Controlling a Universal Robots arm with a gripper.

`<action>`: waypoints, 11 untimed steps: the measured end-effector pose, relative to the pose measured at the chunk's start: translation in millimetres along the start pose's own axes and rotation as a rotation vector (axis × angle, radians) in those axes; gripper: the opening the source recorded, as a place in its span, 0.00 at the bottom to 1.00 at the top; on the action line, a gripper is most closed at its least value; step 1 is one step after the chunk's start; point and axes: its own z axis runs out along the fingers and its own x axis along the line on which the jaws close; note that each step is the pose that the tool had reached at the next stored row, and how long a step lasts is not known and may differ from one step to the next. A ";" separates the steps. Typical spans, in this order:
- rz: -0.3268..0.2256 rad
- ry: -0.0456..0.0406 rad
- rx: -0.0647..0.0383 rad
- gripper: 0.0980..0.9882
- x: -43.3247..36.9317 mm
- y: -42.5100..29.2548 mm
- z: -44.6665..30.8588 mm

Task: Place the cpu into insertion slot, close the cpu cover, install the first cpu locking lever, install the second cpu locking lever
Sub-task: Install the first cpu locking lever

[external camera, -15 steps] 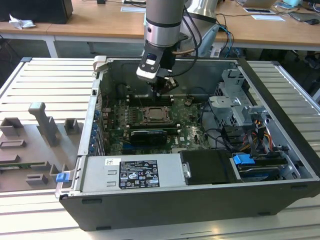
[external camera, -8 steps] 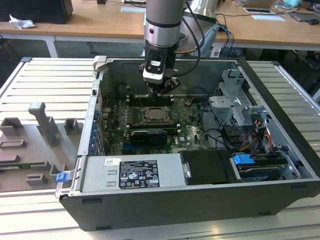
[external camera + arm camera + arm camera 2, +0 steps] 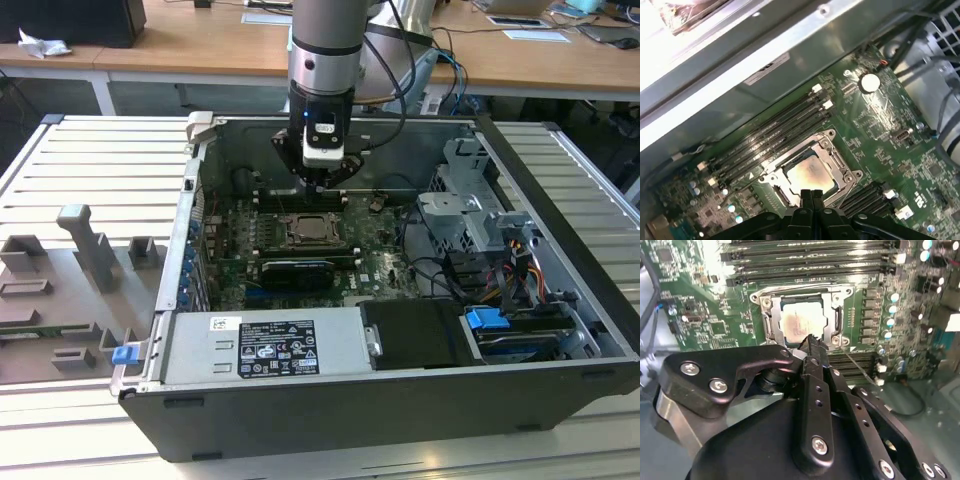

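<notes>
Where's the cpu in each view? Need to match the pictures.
Exterior view: cpu at the green board's centre, just by the gripper.
Second wrist view: cpu just beyond the fingers' tips.
First wrist view: cpu just beyond the fingers' tips.
Shared landmark: long black memory slots beside it.

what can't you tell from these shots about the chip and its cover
Cover's near edge: hidden behind the claw in both wrist views.
Whether the claw touches the cover: contact spot hidden under its own tip.
Chip's face: washed out by glare in both wrist views.
Whether the cover is latched: too small in the exterior view.
</notes>
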 end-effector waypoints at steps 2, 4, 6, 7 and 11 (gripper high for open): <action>-0.037 0.0001 0.000 0.01 0.0 0.0 0.0; -0.093 0.0003 0.001 0.01 0.0 0.0 0.1; -0.130 0.0004 0.002 0.01 0.0 0.0 0.0; -0.146 0.0004 0.002 0.01 0.0 0.0 0.0; -0.241 0.0007 0.003 0.01 0.0 0.0 0.0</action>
